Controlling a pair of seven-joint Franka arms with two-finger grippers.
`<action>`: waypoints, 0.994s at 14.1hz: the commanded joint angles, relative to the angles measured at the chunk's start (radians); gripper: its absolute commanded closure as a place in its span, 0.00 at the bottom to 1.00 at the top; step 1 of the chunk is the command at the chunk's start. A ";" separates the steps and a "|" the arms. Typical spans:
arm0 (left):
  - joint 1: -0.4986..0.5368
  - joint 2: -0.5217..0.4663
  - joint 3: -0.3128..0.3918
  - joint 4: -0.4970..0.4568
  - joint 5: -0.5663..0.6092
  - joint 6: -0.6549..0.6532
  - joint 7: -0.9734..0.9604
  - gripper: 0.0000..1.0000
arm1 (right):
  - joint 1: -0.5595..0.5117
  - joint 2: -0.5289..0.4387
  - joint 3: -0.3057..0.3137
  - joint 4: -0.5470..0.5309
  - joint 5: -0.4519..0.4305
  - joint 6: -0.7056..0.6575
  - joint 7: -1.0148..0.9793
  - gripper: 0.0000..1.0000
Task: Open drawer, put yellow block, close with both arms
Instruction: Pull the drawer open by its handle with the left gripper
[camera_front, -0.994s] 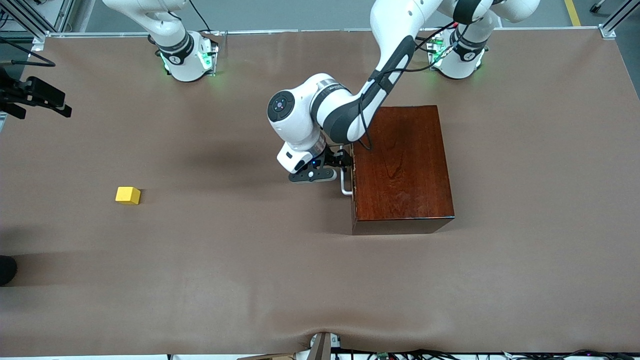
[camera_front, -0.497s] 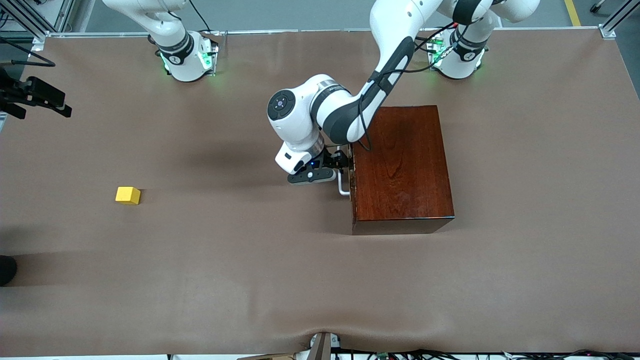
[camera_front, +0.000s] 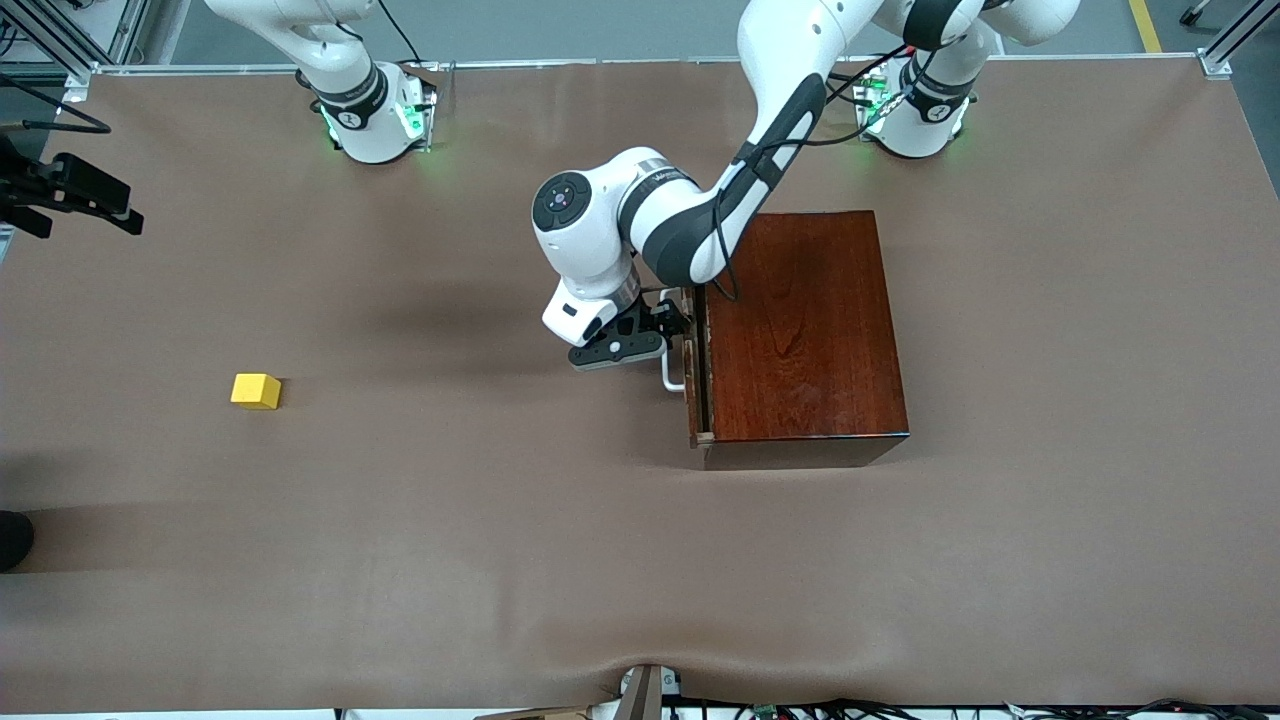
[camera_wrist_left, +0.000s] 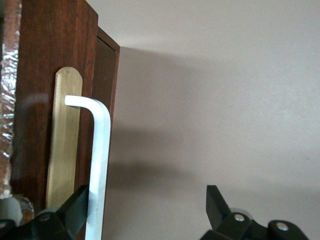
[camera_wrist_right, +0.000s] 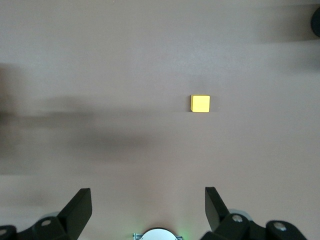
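The glossy mahogany box (camera_front: 805, 330) stands mid-table. Its drawer (camera_front: 692, 390) is out by a narrow gap, and its front faces the right arm's end. My left gripper (camera_front: 668, 322) is at the white bar handle (camera_front: 672, 378), reaching in from the left arm's base. In the left wrist view the handle (camera_wrist_left: 99, 150) lies just inside one finger (camera_wrist_left: 75, 205); the jaws stand wide and do not clamp it, so this gripper (camera_wrist_left: 148, 207) is open. The yellow block (camera_front: 256, 390) lies on the mat toward the right arm's end. My right gripper (camera_wrist_right: 148, 207) hangs open and empty high over the mat, with the block (camera_wrist_right: 200, 103) in its view.
My right gripper juts into the front view near the right arm's end. The right arm's base (camera_front: 375, 115) and the left arm's base (camera_front: 915, 110) stand along the back edge. Brown mat lies between the block and the drawer.
The drawer has slid out a little toward the right arm's end, and the left gripper has moved with the handle. The block and right arm have not moved.
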 joint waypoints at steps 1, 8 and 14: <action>-0.009 0.030 -0.015 0.041 -0.022 0.068 -0.048 0.00 | -0.007 -0.003 0.002 -0.002 0.017 -0.006 0.003 0.00; -0.009 0.036 -0.020 0.058 -0.050 0.105 -0.077 0.00 | -0.007 -0.003 0.002 -0.002 0.017 -0.006 0.003 0.00; -0.022 0.064 -0.022 0.123 -0.073 0.125 -0.121 0.00 | -0.007 -0.003 0.002 -0.002 0.017 -0.006 0.003 0.00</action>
